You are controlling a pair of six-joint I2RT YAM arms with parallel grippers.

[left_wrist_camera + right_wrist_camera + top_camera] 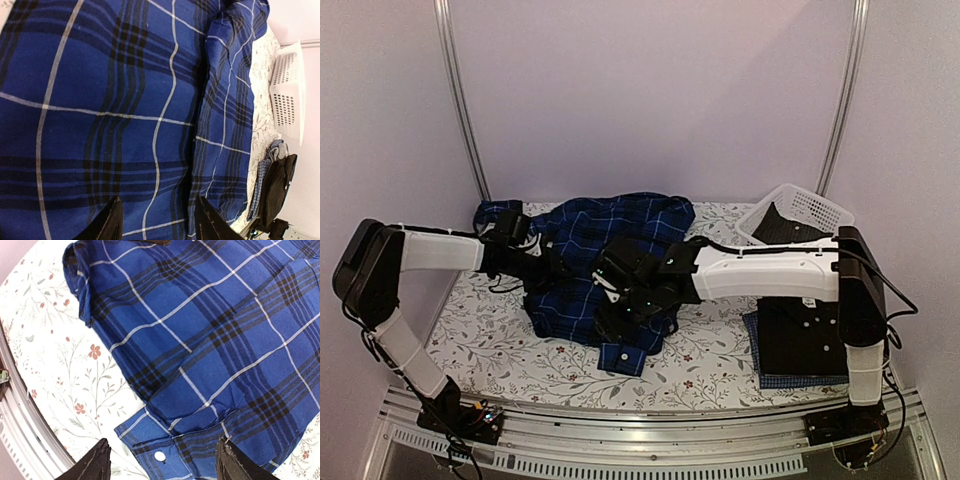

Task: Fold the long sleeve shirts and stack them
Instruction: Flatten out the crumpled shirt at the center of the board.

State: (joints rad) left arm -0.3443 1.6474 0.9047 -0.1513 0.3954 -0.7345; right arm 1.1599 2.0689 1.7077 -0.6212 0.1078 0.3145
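A dark blue plaid long sleeve shirt lies spread and rumpled in the middle of the table, one cuff pointing toward the near edge. My left gripper is over its left part, and in the left wrist view it is open just above the plaid cloth. My right gripper is over the shirt's middle and stands open above the cuff's white button. At the right, a folded black shirt rests on a blue check shirt.
A white lattice basket stands at the back right with dark cloth inside; it also shows in the left wrist view. The floral tablecloth shows around the shirts. A metal rail runs along the near edge.
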